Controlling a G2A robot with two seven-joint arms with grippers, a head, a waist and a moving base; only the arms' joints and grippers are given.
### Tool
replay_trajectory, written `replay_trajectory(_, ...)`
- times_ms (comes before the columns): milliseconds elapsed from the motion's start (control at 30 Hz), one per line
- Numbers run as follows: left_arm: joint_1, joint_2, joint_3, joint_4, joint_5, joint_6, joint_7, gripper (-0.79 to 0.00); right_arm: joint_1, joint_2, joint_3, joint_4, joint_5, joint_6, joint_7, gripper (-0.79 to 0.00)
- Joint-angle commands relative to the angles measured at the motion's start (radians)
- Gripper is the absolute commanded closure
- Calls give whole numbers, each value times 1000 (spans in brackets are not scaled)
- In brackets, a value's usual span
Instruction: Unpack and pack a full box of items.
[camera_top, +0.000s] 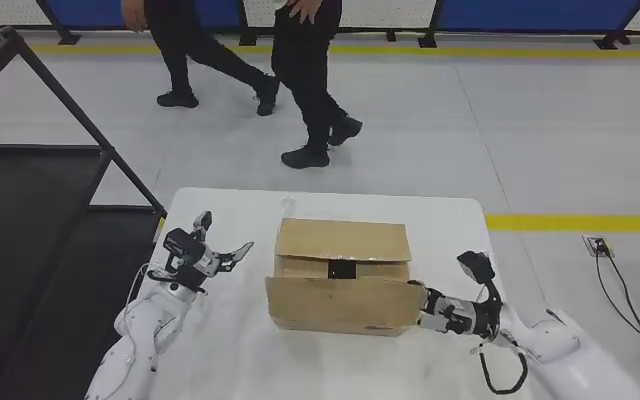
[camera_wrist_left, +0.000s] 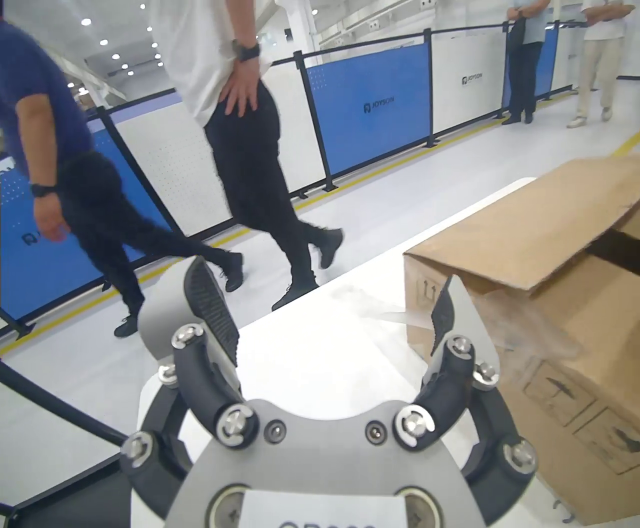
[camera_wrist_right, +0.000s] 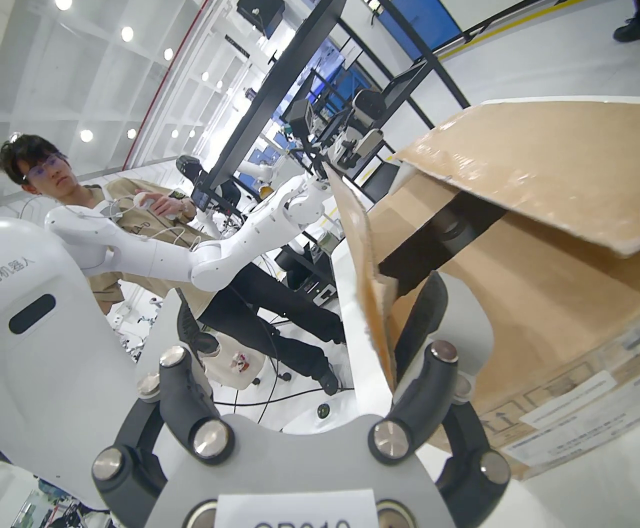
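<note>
Opening the box (camera_top: 340, 290), mid-frame, I reckon.
My right jaws gape astride its flap (camera_wrist_right: 367, 280); left jaws wide, empty. Next, probably: pinch, fold back.

Printed arrows, handling symbols on box (camera_wrist_left: 545, 320) side; white sticker (camera_wrist_right: 575, 435) on box, print too small to read; dark logo word on blue barrier panel (camera_wrist_left: 370, 110)

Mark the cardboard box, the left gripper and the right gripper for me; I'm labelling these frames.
cardboard box (camera_top: 340, 305): top view, on its near side.
left gripper (camera_wrist_left: 324, 274): left wrist view, midway between its fingertips.
right gripper (camera_wrist_right: 310, 295): right wrist view, midway between its fingertips.
</note>
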Motion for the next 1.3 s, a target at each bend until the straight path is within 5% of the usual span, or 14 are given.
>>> replay_trajectory(0,29,6,-9,-53,12,-36,8,-785,-42,13,23,-54,-44,0,-4,-785)
replay_trajectory(267,138,45,-59,-216,101,-315,49,-785,-189,56,112,-171,-163,0,-5,-785)
replay_trajectory(500,204,76,-80,-288,234,-450,72,-785,-254,60,145,-164,-202,0,-5,-785)
replay_trajectory(1033,210,87,6,-216,293,-360,29,-785,-182,5,82,-104,-158,0,-5,-785)
replay_trajectory(1267,188,83,36,-174,249,-323,8,-785,-127,-25,43,11,115,0,-5,-785)
